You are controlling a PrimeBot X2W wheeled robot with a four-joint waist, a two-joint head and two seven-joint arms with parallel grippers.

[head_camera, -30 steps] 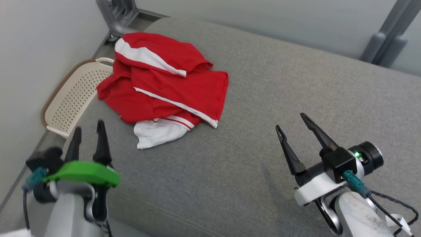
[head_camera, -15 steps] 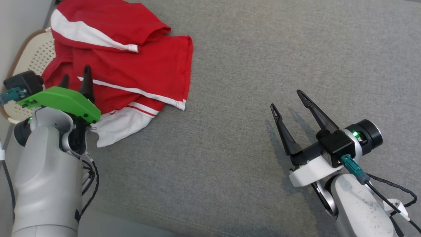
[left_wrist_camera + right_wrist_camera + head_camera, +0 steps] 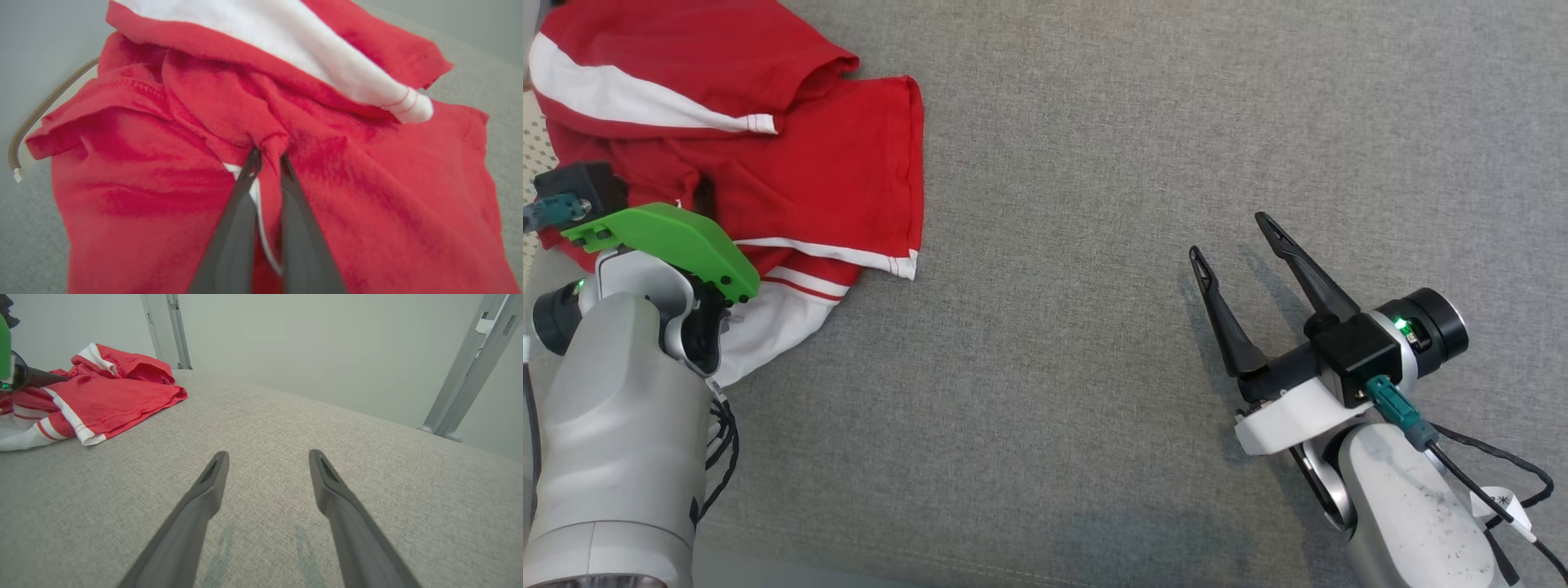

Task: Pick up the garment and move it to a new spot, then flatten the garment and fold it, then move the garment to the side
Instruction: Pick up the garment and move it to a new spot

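Garment (image 3: 163, 204) fold inside left end effector's (image 3: 267, 154) grip

A: What colours is the garment (image 3: 833, 163) showing?
B: Red is covering most of it; white bands and thin red-and-white stripes are running along its hems.
A: And under the garment?
B: The cushion (image 3: 1094, 163) is showing a plain grey weave.
A: Beside it?
B: At the garment's near-left edge a bright green cover (image 3: 670, 241) is topping a silver-grey arm (image 3: 613, 425); well right of the garment, black fingers (image 3: 1227, 318) are showing.
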